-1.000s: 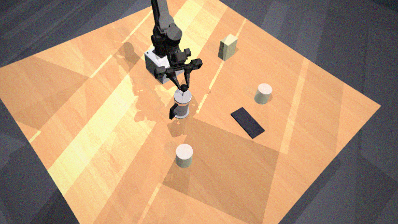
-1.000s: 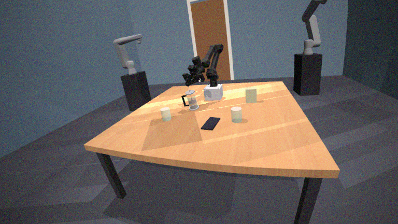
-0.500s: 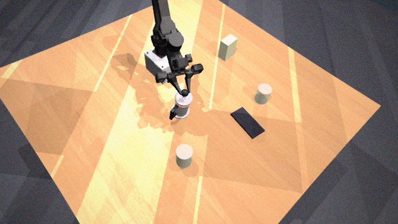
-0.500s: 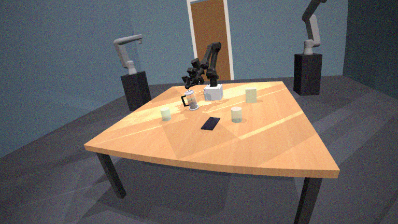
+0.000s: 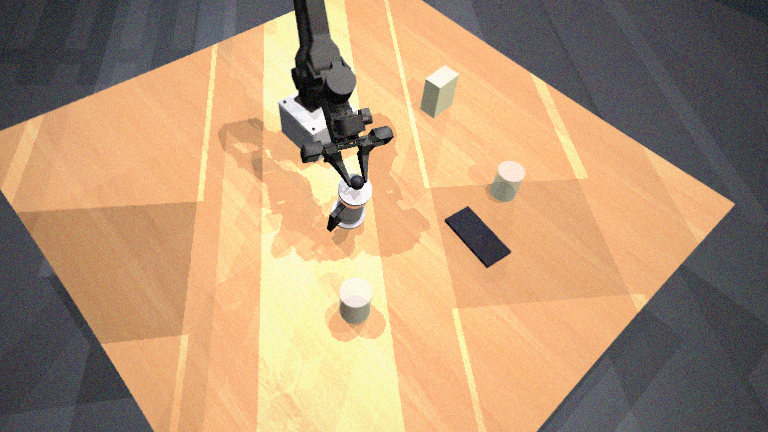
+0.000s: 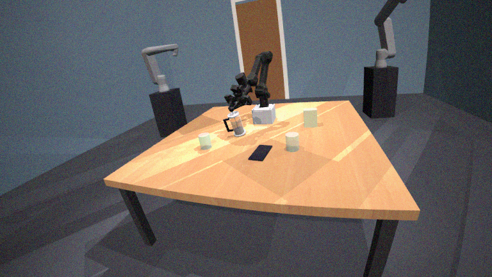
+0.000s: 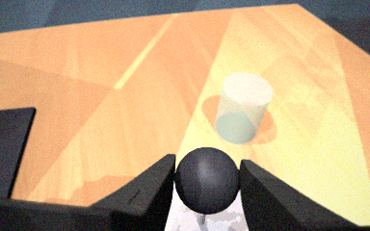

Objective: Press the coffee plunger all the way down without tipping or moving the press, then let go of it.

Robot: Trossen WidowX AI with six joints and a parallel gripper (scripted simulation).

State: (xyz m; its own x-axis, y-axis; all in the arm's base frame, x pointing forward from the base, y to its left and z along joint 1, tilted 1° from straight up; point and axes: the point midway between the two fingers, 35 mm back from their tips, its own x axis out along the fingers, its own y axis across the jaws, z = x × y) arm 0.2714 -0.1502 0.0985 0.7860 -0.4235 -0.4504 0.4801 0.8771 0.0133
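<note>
The coffee press (image 5: 351,206) is a small glass jug with a black handle, standing a little tilted on the wooden table in front of the arm's base; it also shows in the exterior view (image 6: 236,124). Its black round plunger knob (image 5: 356,181) sits close above the lid. My gripper (image 5: 356,178) comes down from above and is shut on the knob. In the wrist view the knob (image 7: 207,179) fills the gap between my two dark fingers. The lid below shows only as a pale patch.
A pale cylinder (image 5: 355,299) stands in front of the press, seen too in the wrist view (image 7: 242,108). Another pale cylinder (image 5: 506,180) and a flat black slab (image 5: 476,235) lie to the right. A pale box (image 5: 438,90) stands at the back right. The arm's white base block (image 5: 303,121) is behind the press.
</note>
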